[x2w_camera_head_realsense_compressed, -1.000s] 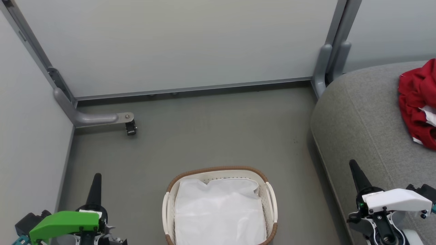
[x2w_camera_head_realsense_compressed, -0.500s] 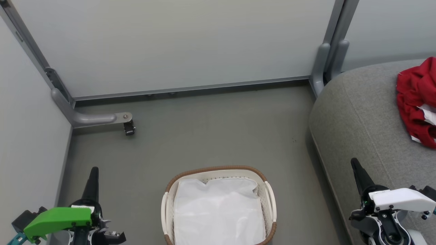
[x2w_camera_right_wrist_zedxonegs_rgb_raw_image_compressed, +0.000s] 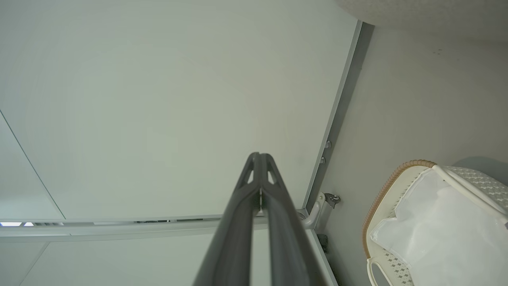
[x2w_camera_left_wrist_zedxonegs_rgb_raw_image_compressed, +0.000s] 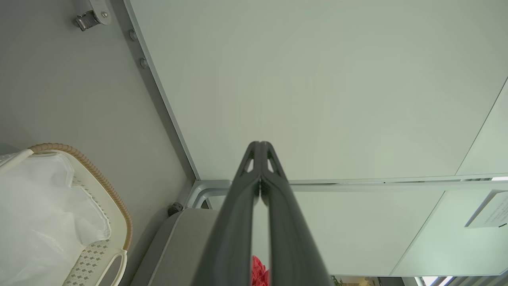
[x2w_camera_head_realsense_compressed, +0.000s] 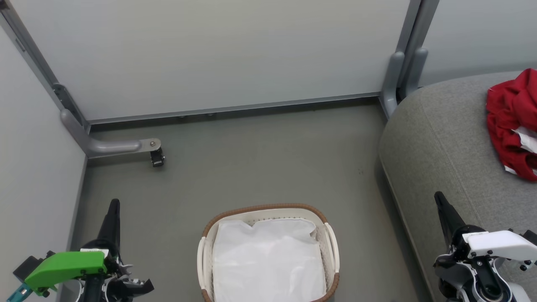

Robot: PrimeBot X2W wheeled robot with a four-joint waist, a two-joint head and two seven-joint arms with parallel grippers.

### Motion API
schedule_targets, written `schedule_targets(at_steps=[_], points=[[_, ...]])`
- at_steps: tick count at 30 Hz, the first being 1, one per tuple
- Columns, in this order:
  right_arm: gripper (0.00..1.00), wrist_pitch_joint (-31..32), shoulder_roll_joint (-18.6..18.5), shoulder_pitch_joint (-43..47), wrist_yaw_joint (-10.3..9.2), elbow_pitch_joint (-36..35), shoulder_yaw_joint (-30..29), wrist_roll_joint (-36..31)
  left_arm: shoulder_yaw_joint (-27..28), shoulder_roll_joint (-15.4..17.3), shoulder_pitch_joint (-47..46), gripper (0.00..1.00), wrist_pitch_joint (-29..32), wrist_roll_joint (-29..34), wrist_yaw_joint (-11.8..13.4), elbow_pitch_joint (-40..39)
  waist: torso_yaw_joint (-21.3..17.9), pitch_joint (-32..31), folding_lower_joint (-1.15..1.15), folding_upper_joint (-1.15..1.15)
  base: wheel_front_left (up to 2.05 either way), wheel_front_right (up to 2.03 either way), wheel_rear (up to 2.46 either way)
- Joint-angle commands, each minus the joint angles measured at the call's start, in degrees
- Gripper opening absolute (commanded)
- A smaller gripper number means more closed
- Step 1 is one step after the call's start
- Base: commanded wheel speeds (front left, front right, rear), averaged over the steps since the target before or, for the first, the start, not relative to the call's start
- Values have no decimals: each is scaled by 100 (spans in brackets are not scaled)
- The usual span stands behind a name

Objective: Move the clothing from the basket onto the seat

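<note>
Red clothing point(x2w_camera_head_realsense_compressed: 512, 121) with white trim lies bunched on the grey seat point(x2w_camera_head_realsense_compressed: 440, 142) at the right edge of the head view; a sliver of red clothing point(x2w_camera_left_wrist_zedxonegs_rgb_raw_image_compressed: 260, 274) peeks between the fingers in the left wrist view. The basket point(x2w_camera_head_realsense_compressed: 331, 243) stands on the floor at bottom centre, holding just its white liner point(x2w_camera_head_realsense_compressed: 268, 264). It appears too as basket point(x2w_camera_left_wrist_zedxonegs_rgb_raw_image_compressed: 119, 214) and basket point(x2w_camera_right_wrist_zedxonegs_rgb_raw_image_compressed: 381, 198) in the wrist views. My left gripper point(x2w_camera_head_realsense_compressed: 113, 204) is shut and empty, left of the basket. Over the seat's front edge my right gripper point(x2w_camera_head_realsense_compressed: 438, 195) is shut and empty.
Pale partition walls point(x2w_camera_head_realsense_compressed: 218, 54) with grey metal frames close off the back and left. A metal foot with a caster point(x2w_camera_head_realsense_compressed: 157, 157) juts onto the grey floor point(x2w_camera_head_realsense_compressed: 260, 159) at the left. A grey post point(x2w_camera_head_realsense_compressed: 396, 71) stands by the seat's far corner.
The whole head view has shifted slightly, so the camera has moved. Both grippers sit a little higher and further out in the picture. The clothing and basket stay put.
</note>
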Motion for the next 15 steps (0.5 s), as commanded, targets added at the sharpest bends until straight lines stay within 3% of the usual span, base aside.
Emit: schedule_targets(at_steps=[1,15], points=[[0,52,-33,-79,0,-35,-30,123,44,2,-108,0,32,-112,-43,-24,-5,2,0,0,0,0,0],[0,105,-34,-75,0,-48,-63,362,75,0,-139,0,102,-323,-61,-19,-26,9,0,0,0,0,0]])
